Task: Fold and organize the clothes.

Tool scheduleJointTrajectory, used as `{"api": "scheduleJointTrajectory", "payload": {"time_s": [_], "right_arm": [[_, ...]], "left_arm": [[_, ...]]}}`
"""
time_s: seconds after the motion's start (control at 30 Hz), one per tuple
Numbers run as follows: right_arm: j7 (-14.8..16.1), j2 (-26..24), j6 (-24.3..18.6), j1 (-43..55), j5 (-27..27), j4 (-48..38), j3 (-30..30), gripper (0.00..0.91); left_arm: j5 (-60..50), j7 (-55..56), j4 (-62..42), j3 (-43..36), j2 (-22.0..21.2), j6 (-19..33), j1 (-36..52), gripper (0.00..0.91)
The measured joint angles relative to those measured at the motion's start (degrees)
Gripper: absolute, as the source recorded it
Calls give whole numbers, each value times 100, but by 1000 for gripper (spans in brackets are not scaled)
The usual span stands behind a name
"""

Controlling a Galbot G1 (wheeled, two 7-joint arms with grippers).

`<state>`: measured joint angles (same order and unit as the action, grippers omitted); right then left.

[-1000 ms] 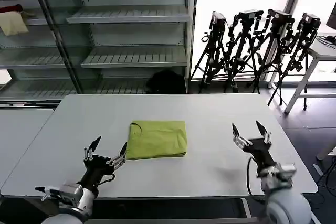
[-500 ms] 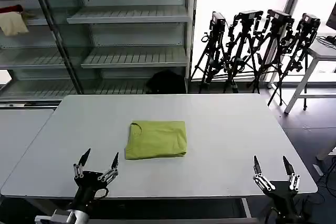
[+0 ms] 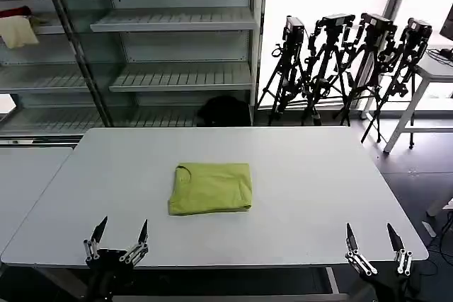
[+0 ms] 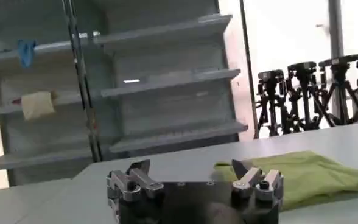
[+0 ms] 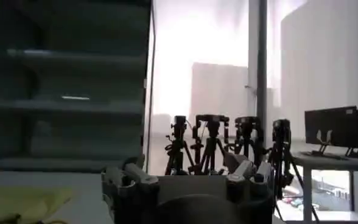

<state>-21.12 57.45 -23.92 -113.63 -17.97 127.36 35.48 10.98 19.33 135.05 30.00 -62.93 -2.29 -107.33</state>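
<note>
Below, at the table's near edge, the left gripper [image 3: 118, 238] stands with its two pointed fingers [image 3: 98, 229] spread wide and nothing between them; in the left wrist view the same gripper [image 4: 194, 175] shows both fingers apart with only air in the gap. Likewise, the right gripper [image 3: 375, 245] sits at the near right corner, its fingers [image 3: 350, 235] parted wide and bare; the right wrist view shows this gripper [image 5: 188, 170] open in the same way. Both grippers are well apart from the garment.

Farther out, the lime-green T-shirt [image 3: 211, 187] lies folded into a compact rectangle near the middle of the white table [image 3: 311, 175], flat on the surface, with its collar at the corner towards the robot's left. In the left wrist view the T-shirt [image 4: 304, 173] appears beyond the fingers, resting on the tabletop.

Behind the table stand metal shelves [image 3: 177, 47], a black bundle [image 3: 224, 111] on the floor, and a row of camera tripods [image 3: 347, 68] by the window.
</note>
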Motion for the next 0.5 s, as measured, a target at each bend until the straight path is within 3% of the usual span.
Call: {"api": "scheduleJointTrajectory", "payload": {"time_s": [0.5], "right_arm": [[38,-53,-78,-48,-13,-34,-55,907]], "left_arm": [[194,116,-31,98,30,61,-142,907]]}}
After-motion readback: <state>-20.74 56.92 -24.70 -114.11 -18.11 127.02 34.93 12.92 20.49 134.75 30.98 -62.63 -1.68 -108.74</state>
